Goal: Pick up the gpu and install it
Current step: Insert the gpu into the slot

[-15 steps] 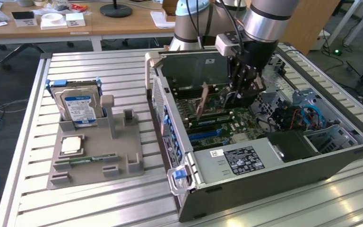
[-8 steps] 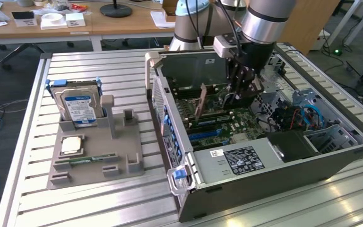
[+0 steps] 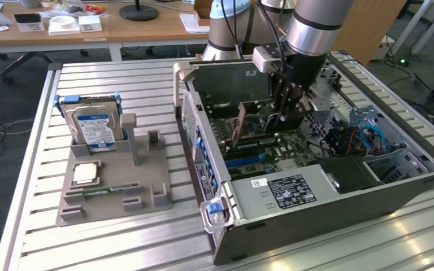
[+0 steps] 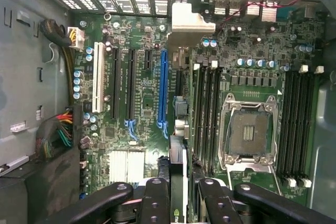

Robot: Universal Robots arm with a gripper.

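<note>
My gripper (image 3: pixel 287 113) is down inside the open computer case (image 3: pixel 338 192), shut on the gpu (image 3: pixel 248 125). The card hangs upright, edge down, over the motherboard (image 3: pixel 277 152). In the wrist view the gpu (image 4: pixel 179 174) appears edge-on between my two black fingers (image 4: pixel 156 203), with its silver end bracket (image 4: pixel 191 18) at the case's rear slot openings. The card's edge runs just beside the long blue expansion slot (image 4: pixel 163 85); I cannot tell whether it touches the board.
Black RAM slots (image 4: pixel 207 108) and the bare CPU socket (image 4: pixel 251 132) flank the card's line. Cable bundles (image 4: pixel 58 135) sit near the case wall. Outside, a grey fixture (image 3: pixel 115 186) holds a blue-labelled hard drive (image 3: pixel 94 129), a CPU (image 3: pixel 86 173) and a RAM stick (image 3: pixel 105 190).
</note>
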